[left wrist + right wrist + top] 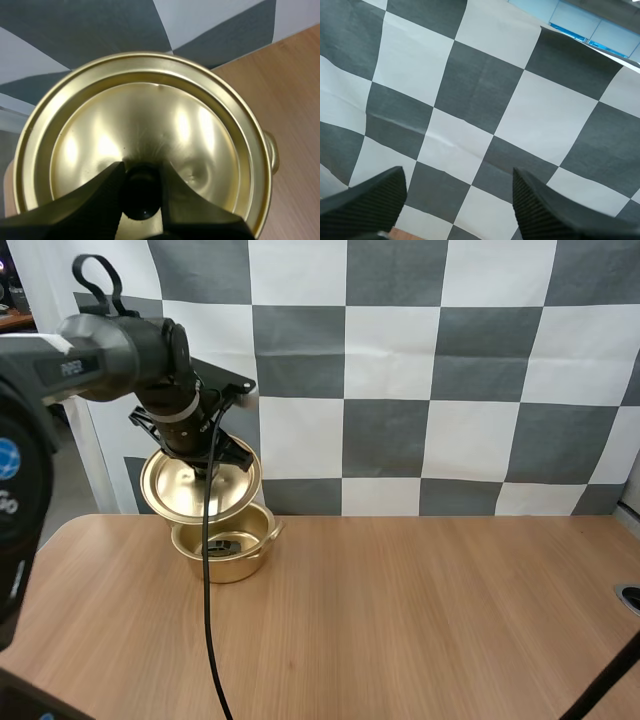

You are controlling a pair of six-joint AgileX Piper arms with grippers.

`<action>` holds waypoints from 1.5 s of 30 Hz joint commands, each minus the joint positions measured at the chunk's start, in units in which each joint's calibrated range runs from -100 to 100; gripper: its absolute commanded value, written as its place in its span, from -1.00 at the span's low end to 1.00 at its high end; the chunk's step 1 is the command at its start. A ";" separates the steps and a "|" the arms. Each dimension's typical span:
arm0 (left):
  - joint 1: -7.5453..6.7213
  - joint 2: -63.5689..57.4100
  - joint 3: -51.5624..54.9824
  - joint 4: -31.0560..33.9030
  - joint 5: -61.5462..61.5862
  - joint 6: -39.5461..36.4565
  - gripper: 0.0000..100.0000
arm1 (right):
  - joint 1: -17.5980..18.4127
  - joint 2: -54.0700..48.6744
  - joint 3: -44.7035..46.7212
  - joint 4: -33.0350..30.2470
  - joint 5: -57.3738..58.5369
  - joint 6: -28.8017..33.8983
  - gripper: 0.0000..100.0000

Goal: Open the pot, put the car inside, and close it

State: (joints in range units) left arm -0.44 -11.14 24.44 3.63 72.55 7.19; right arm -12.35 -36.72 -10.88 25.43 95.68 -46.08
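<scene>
While L tool point(141, 175) grips knob point(141, 197), lid point(145, 115) hangs tilted over pot point(225, 562).

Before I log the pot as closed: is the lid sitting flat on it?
No, the left gripper holds the lid tilted up at the far rim of the pot, leaving its mouth uncovered.

The pot point(226, 564) and its lid point(175, 490) are shiny gold — the table point(420, 620) is light brown wood, the left gripper point(141, 175) black.

The left pincer point(141, 176) pinches the gold lid point(150, 115) by its black knob point(141, 199).
</scene>
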 commanded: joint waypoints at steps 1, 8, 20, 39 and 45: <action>-0.04 2.30 -0.01 -0.06 0.07 0.01 -1.00 | -0.02 0.03 -0.04 -0.14 1.01 0.24 1.00; -0.04 5.53 -0.01 -0.06 -2.97 0.01 -1.00 | -0.02 0.03 -0.04 -0.49 3.26 0.18 1.00; -0.04 12.47 -0.01 -0.06 -5.79 0.01 -1.00 | -0.02 0.03 -0.04 -0.65 4.32 0.18 1.00; -0.04 17.31 -0.01 -0.33 -10.90 0.01 -1.00 | -0.02 0.03 -0.04 -0.41 4.32 0.18 1.00; -0.04 17.28 -0.01 -0.33 -10.90 0.01 -1.00 | -0.02 0.03 -0.04 -0.08 4.32 0.18 1.00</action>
State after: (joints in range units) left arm -0.44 6.19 24.44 3.37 61.66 7.19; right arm -12.35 -36.72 -10.88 25.07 100.00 -45.86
